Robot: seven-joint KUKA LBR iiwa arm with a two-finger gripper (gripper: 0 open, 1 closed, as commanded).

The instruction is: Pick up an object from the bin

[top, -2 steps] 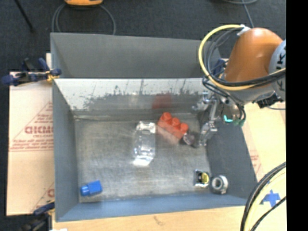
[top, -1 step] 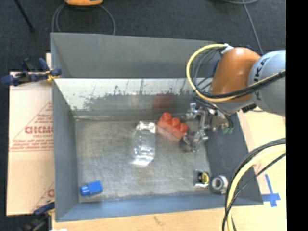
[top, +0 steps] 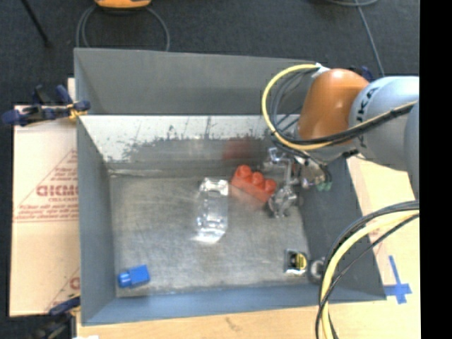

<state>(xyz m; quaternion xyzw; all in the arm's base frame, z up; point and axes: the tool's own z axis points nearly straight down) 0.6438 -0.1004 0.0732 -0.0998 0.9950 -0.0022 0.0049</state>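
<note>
gripper (top: 282, 202) low, right-centre of bin (top: 176, 129) | grip state: can't tell | red studded brick (top: 253, 182) just beside it, view-left & slightly up | brick long axis upper-left→lower-right | contact unclear | clear plastic piece (top: 212, 214) further left, apart

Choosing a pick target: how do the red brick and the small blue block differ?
The red brick is bigger, with studs on top; the blue block is smaller. The red brick lies right beside the gripper; the blue block sits alone in the lower left corner. Both lie loose on the bin floor.
</note>
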